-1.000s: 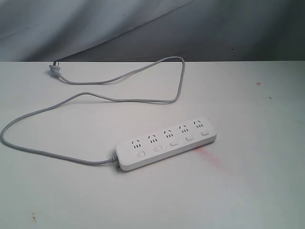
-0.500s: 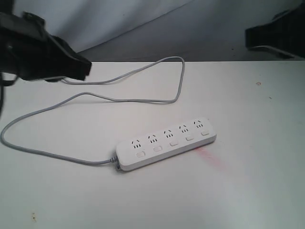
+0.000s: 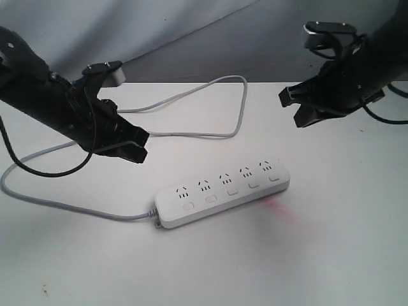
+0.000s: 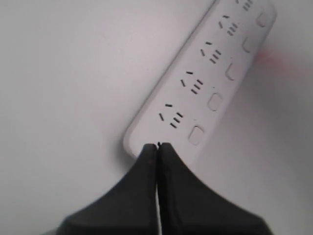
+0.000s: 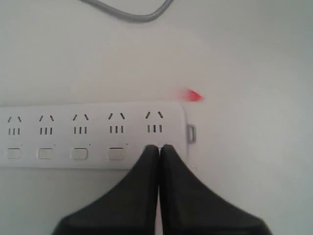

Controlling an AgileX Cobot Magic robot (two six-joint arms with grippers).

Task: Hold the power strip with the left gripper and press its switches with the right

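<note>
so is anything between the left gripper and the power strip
Nothing visible. Only bare table lies between the left gripper and the power strip. The grey cord leaves the strip's left end and loops round behind, outside that gap.

The bulky black jointed left arm [image 3: 54, 102] enters from the left edge of the exterior view and slopes down toward the middle. It carries a small silver-grey box [image 3: 105, 69] at the wrist, and a looped black cable [image 3: 38, 171] hangs beneath. Its black two-fingered left gripper [image 3: 135, 146] [image 4: 157, 145] has its fingers pressed together. The matching black right arm [image 3: 376, 57] descends from the upper right with a second silver-grey box [image 3: 328, 30]. Its black right gripper [image 3: 292, 107] [image 5: 159, 146] angles down-left, its fingers likewise touching.
</note>
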